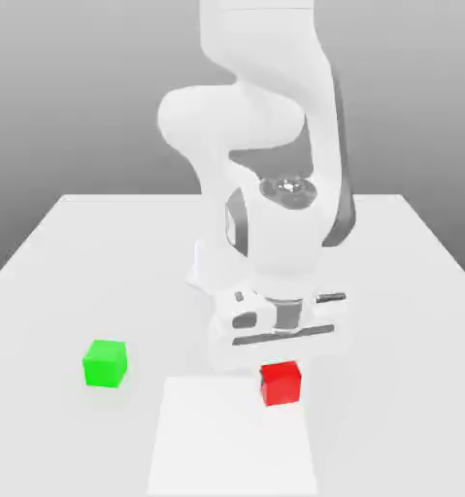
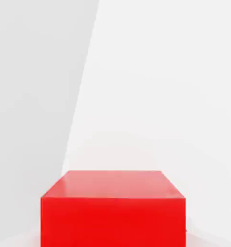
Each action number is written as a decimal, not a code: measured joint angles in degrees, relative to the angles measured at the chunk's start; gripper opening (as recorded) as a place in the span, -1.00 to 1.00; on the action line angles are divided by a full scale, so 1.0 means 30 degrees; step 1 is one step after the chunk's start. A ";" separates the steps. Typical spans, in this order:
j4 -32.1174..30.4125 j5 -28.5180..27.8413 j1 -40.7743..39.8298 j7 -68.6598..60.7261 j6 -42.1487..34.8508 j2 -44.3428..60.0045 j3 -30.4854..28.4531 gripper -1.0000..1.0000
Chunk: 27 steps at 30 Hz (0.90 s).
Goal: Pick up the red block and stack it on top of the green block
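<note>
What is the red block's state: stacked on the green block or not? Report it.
Not stacked. The red block sits on the table below the arm's hand, while the green block stands apart toward the exterior view's left with nothing on it.

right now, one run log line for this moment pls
phase: grasp | gripper: shut on red block | red block: on table | green block: apart, toward exterior view's left, nothing on it | stack: not yet done

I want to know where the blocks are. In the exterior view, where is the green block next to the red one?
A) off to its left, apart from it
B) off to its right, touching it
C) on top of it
A: the green block sits on the table apart from the red block, toward the exterior view's left.
</note>
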 joint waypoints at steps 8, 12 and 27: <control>-0.0639 0.0839 -0.0523 -0.1094 -0.4187 -0.4836 -0.0339 -1.00; -0.0605 -0.0077 -0.2735 -0.2306 -0.5152 -0.5800 -0.2364 -1.00; -0.0315 0.0277 -0.7528 -0.7209 -0.3475 -0.3825 -0.7541 -1.00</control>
